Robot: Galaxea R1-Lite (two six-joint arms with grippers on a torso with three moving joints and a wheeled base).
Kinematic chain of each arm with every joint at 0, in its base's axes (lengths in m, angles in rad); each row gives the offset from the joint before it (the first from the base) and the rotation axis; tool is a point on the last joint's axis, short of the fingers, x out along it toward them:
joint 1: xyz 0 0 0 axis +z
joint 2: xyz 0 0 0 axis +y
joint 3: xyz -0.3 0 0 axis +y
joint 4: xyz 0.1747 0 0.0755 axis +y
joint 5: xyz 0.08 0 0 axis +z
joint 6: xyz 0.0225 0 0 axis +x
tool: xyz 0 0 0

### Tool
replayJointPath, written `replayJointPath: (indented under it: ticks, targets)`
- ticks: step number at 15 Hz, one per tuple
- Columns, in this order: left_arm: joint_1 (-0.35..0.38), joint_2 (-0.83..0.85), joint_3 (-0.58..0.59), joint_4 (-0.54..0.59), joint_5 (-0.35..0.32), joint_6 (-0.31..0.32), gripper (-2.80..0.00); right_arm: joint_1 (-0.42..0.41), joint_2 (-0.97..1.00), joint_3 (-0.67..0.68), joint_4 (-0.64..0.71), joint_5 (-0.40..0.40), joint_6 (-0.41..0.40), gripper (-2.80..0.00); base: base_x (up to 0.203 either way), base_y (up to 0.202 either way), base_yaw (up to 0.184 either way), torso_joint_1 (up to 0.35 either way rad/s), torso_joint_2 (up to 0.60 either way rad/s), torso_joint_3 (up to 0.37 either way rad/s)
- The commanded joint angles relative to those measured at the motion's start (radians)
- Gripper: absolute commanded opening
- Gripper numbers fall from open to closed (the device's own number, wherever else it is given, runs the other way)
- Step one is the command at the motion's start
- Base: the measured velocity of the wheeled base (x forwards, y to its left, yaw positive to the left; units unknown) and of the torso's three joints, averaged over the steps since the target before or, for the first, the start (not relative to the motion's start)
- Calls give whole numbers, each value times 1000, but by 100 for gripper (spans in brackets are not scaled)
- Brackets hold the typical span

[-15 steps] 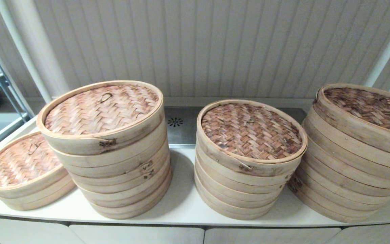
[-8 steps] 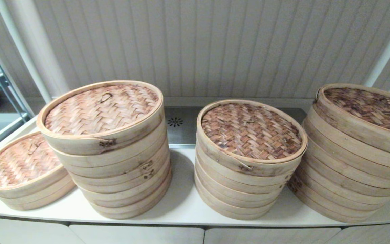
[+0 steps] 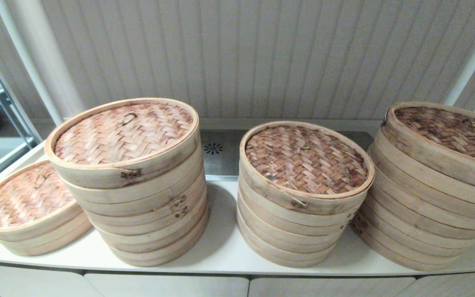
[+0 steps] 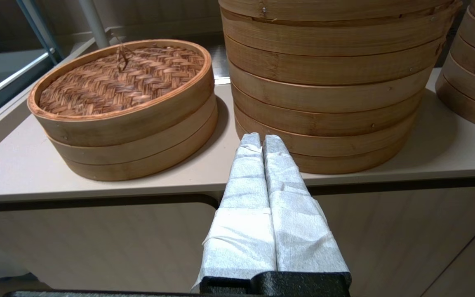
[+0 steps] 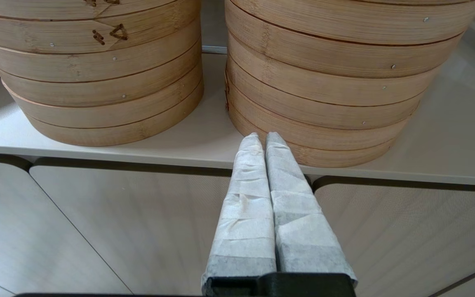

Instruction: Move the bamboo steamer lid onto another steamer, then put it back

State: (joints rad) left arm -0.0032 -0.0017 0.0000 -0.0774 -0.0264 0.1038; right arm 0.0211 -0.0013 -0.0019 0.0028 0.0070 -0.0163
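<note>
- Left gripper (image 4: 261, 140) – white-wrapped fingers pressed together with nothing between them – hangs nearest, out before the pale cabinet fronts (image 5: 138, 214), short of the counter edge and facing the base of the tall stack of pale bamboo steamer trays (image 3: 146, 206).
- Right gripper (image 5: 264, 139), to the right of that tall stack, is likewise closed on nothing and low before the cabinet.
- The white counter (image 3: 221, 251) carries everything else.
- The bamboo steamer lid (image 3: 25, 200) – round, pinkish-tan herringbone weave, plain pale rim – lies flat, weave up, on a low two-tier bamboo steamer (image 3: 43, 239) just left of the tall stack. Its thin loop handle (image 4: 121, 57) stands on the far half of the weave.
- The tall stack's own lid (image 3: 122, 132) has a dark stitched joint on its near rim.
- Right of the tall stack stand a mid-height steamer stack with a darker brown woven lid (image 3: 295, 231) and, beyond it, a taller stack of the same kind (image 3: 423, 222).
- Behind the tall stack's right side, a steel panel with a round drain (image 3: 221, 159).
- Farthest, a ribbed pale wall (image 3: 237, 57).
</note>
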Motion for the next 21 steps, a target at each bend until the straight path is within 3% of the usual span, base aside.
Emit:
replayJointPath:
  ticks: [1,21]
  targets:
    - [0,2,32,-1,-1,1,-280,0,-2,0,0,0,-1,-280,0,0,0,0,0,0]
    - [0,2,32,-1,0,2,-280,0,0,0,0,-1,1,-280,0,0,0,0,0,0]
